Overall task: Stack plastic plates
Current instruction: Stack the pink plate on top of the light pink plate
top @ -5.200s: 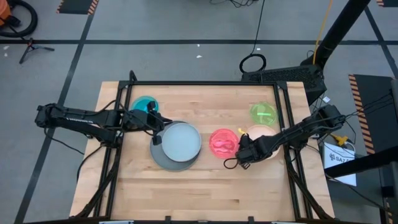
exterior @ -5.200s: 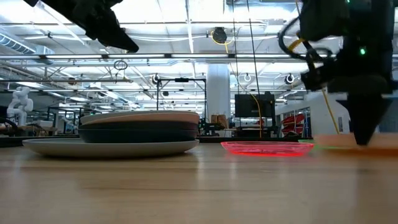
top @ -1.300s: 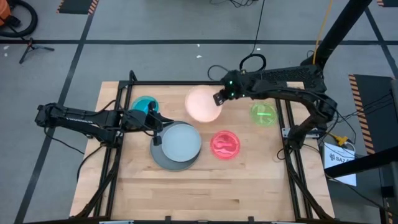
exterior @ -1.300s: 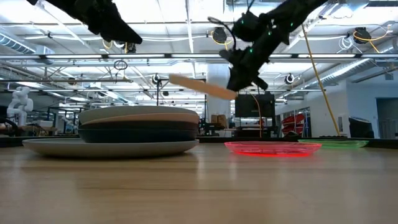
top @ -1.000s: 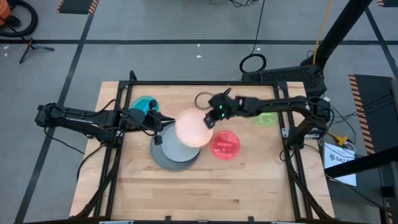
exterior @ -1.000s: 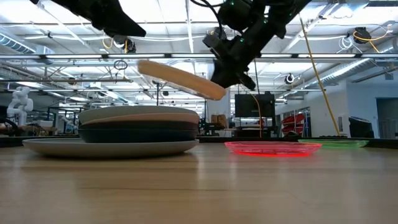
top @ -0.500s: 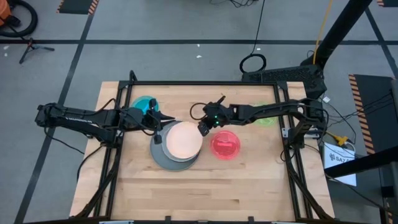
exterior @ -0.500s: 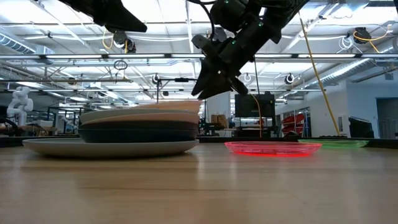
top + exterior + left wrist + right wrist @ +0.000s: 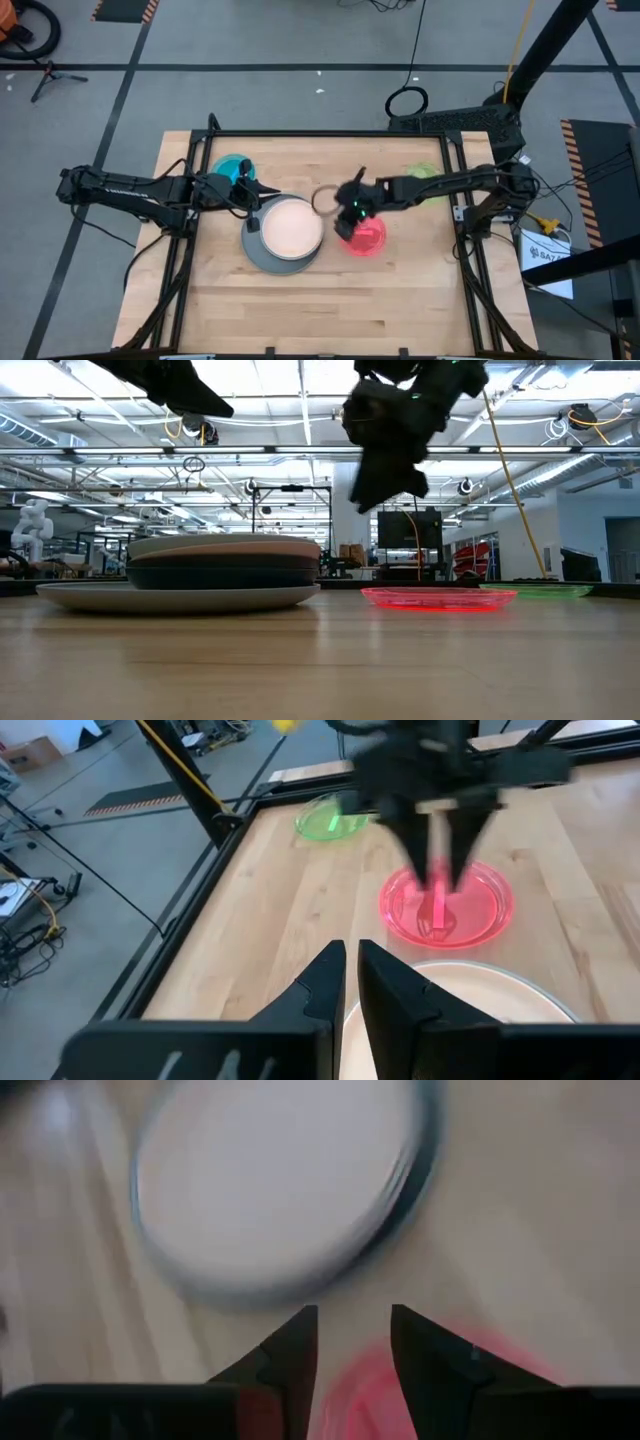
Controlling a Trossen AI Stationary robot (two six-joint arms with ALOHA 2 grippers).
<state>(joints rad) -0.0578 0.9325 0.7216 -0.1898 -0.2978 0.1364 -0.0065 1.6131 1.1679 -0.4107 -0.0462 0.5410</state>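
A stack of plastic plates (image 9: 285, 235) stands left of the table's middle, with the large grey plate (image 9: 262, 257) at the bottom and a peach plate (image 9: 292, 225) on top. The peach plate (image 9: 470, 1010) lies flat in the stack. My right gripper (image 9: 342, 226) hangs open just right of the stack, above the left rim of the red-pink plate (image 9: 365, 238), with nothing between its fingers (image 9: 295, 1350). My left gripper (image 9: 262, 194) hovers at the stack's far left rim, its fingers (image 9: 325, 985) only a narrow gap apart around nothing.
A small teal plate (image 9: 232, 166) lies at the far left behind my left arm. A green plate (image 9: 422, 172) lies at the far right, partly under my right arm. The near half of the wooden table (image 9: 320, 310) is bare. A black frame borders the table.
My right gripper has carried the peach plate leftward and down onto the stack, tilted at first, then flat. It has opened, let go and drawn back toward the table's right edge, over the red-pink plate. The peach plate now rests on top of the stack.
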